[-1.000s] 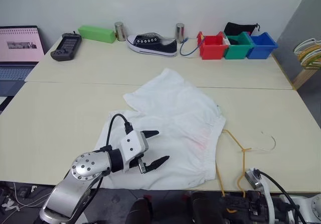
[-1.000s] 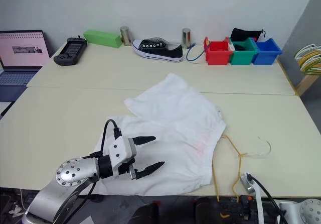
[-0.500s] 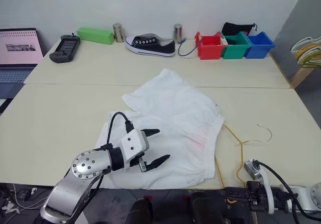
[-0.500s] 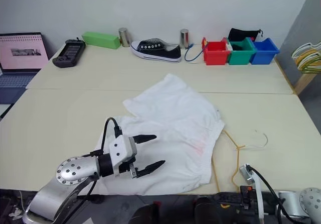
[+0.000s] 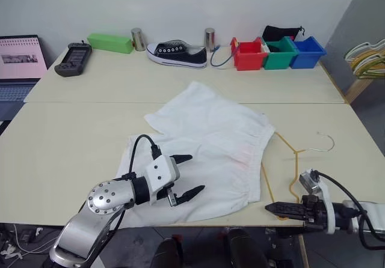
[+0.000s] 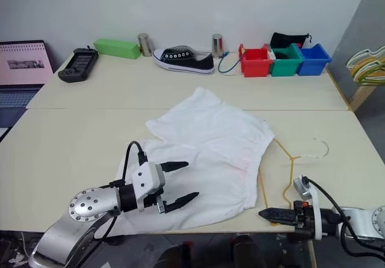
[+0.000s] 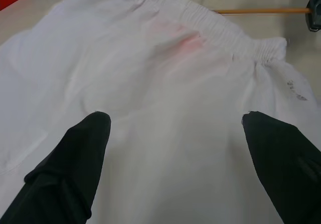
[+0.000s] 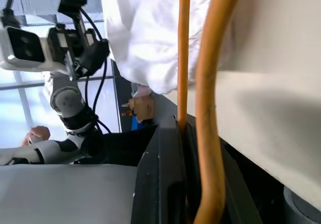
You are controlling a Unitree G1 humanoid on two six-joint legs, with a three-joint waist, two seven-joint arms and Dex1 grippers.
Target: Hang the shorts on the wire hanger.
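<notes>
Right hand (image 6: 267, 214), at five o'clock on the bench (image 6: 72, 130), is pinched shut on the wire hanger (image 6: 290, 167) at its near bottom bend, by the bench edge. Left hand (image 5: 187, 175) hovers spread wide over the near part of the shorts (image 5: 207, 145), which lie flat mid-bench with the waistband beside the hanger, at its nine o'clock. To do this step well, I would keep the hanger low and level, hold the fabric down with the left hand, and feed one hanger arm into the waistband opening slowly, without dragging the cloth.
</notes>
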